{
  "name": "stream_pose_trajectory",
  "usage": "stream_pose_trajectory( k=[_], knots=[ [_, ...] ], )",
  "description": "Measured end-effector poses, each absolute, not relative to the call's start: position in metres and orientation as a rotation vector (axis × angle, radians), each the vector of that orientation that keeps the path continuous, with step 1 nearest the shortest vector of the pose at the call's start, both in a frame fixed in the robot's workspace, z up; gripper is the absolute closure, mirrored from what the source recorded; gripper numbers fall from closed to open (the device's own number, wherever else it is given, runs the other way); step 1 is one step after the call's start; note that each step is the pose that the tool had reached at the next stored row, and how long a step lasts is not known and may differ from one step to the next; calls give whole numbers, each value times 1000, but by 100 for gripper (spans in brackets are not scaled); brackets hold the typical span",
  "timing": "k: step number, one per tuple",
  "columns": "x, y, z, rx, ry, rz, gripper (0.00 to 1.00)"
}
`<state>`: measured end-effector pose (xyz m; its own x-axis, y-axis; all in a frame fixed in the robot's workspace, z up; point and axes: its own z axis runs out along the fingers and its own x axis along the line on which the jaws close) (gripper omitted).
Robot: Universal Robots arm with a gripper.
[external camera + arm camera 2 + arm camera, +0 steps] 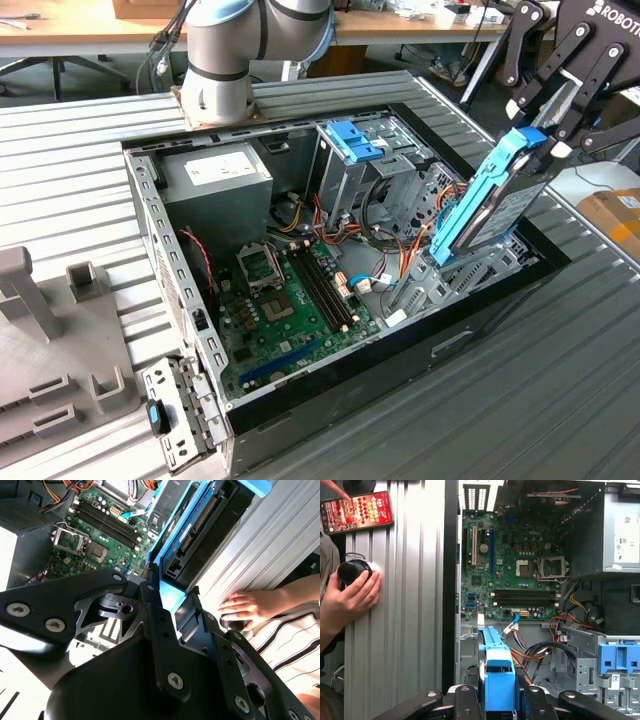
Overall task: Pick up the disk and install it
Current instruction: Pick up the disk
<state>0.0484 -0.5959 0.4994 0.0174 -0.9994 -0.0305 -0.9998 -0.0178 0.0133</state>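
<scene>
Around the black metal computer case [450, 345], the ribbed silver metal tabletop [560, 410] looks dull; above the case, the flat silver-grey metal disk [503, 215] has glossy blue plastic rails [476, 198].

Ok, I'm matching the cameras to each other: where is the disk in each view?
Exterior view: disk tilted upright at the exterior view's right, in the pincer, above the case.
Second wrist view: disk ahead of the pincer, beside the motherboard.
First wrist view: disk blue, edge-on, in the pincer, before the motherboard.
Shared landmark: the green motherboard.
</scene>
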Motion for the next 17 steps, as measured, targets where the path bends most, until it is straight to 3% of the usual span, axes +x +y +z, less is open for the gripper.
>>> stream_pose_trajectory(
  k=[17],
  knots=[
    [71, -577, 489, -2232, 2194, 48, 64]
  ],
)
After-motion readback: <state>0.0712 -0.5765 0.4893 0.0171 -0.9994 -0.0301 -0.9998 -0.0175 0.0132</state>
